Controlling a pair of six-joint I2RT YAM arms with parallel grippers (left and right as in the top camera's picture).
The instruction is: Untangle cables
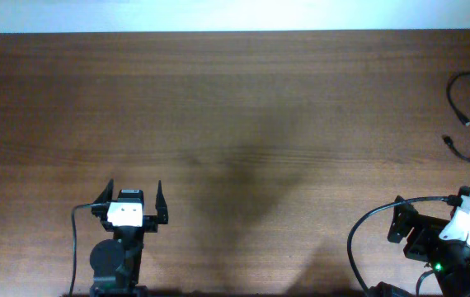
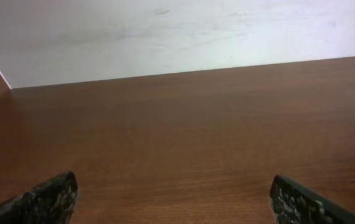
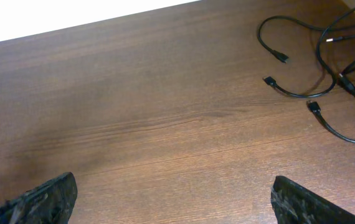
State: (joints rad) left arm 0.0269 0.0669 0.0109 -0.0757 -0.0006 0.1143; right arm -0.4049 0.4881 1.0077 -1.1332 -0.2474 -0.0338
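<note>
Currently I am watching thin black cables (image 3: 314, 107) lying in loose curves, small plugs showing, on the wood-grain table (image 3: 165, 93), ahead-right of the right gripper (image 3: 172, 180), well apart. It and the left gripper (image 2: 172, 180) are gaping wide, holding nothing.

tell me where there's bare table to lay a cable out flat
The table is bare from the far edge down to the left hand and across the whole middle. Crowded only at the right edge, where the cables loop ahead of the right hand.
</note>
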